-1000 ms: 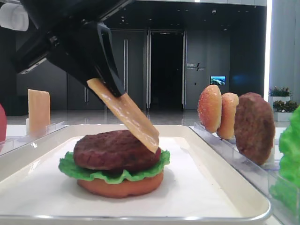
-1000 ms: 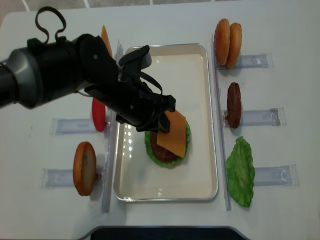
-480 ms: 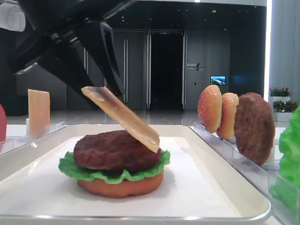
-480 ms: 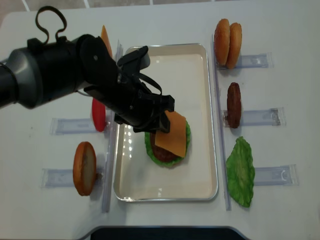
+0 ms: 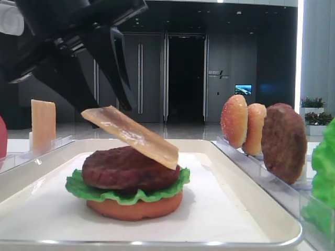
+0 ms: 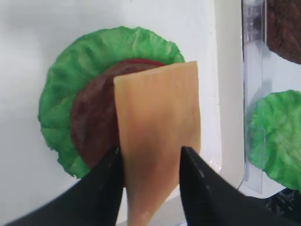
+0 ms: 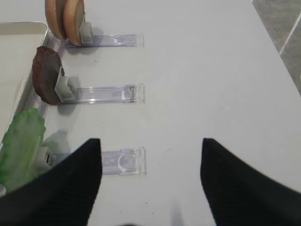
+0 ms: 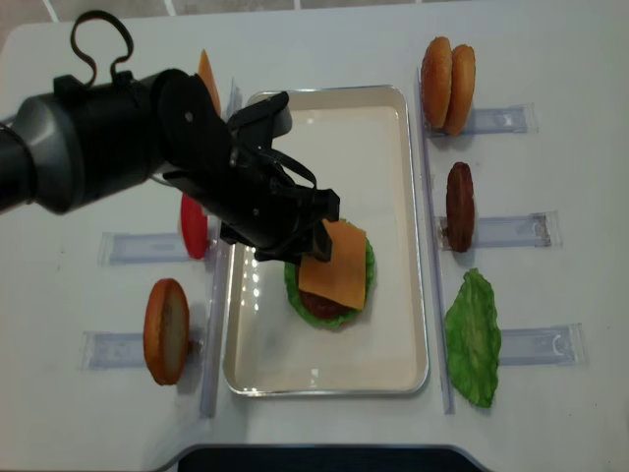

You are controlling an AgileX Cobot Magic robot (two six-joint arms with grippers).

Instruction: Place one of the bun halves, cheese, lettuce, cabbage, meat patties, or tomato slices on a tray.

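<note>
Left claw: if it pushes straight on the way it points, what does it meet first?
Probably the thin pale orange cheese slice between its fingers, then the dark brown meat patty underneath; depth is unclear.

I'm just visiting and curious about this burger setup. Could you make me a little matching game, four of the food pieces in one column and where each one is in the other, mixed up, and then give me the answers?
Things:
1. cheese slice
2. tomato slice
3. pair of bun halves
4. meat patty on lettuce

Places:
A. standing in a rack left of the tray
B. leaning tilted on the stack, between the left end effector's fingers
C. standing in the far rack right of the tray
D. in the stack on the tray

Pairs: 1-B, 2-A, 3-C, 4-D
</note>
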